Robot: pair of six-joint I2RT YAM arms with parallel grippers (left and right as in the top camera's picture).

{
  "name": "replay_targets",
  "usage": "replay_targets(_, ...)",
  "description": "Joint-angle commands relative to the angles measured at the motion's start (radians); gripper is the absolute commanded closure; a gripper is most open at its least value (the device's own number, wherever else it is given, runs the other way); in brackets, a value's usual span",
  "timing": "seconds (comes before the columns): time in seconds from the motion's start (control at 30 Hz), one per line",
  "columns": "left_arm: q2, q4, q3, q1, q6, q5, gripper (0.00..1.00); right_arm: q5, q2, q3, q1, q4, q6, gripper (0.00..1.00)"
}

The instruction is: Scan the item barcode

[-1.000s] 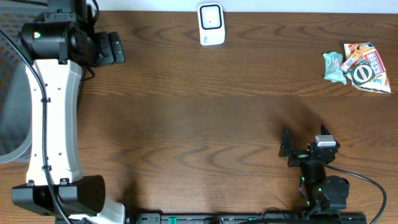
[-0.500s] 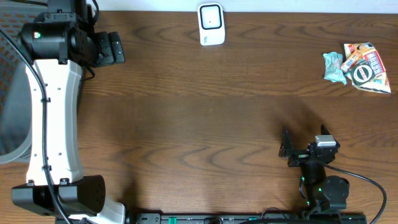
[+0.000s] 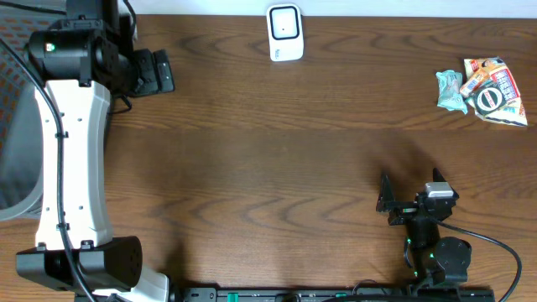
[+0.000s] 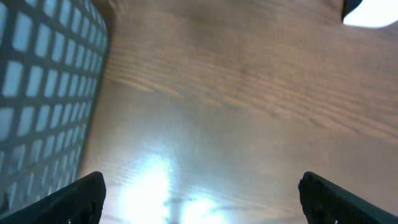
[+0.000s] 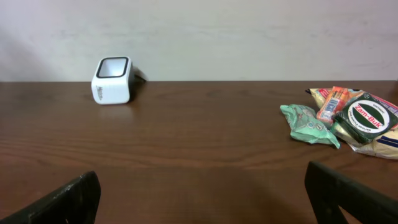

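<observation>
Snack packets (image 3: 485, 91) lie piled at the table's (image 3: 268, 159) far right edge, well apart from the white scanner (image 3: 285, 33). We see left hand (image 3: 164, 71) spread, empty, far left. Right hand (image 3: 386, 200) spread, empty, near front.

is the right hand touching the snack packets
Apart. The overhead view shows a wide stretch of bare table between the right hand and the snack packets.

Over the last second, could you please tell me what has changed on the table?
The open, empty left gripper edged slightly toward the white box-shaped barcode scanner. The right gripper, the scanner and the colourful snack packets stayed put.
</observation>
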Motion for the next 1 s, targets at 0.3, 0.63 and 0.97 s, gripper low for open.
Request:
replay_targets(0.3,-0.113,0.078,-0.202,-0.026,-0.007,0.029,0.02,0.005,-0.006,-0.001,-0.008,-0.004,0.013,0.01)
replay_targets(0.63,-0.328,0.409,-0.626,-0.026,0.137,0.128,0.03,0.005,-0.006,-0.001,-0.008,-0.004,0.013,0.01)
replay_targets(0.97,-0.53,0.625,-0.951,-0.026,0.138,0.133,0.02,0.005,-0.006,-0.001,-0.008,-0.004,0.014,0.01)
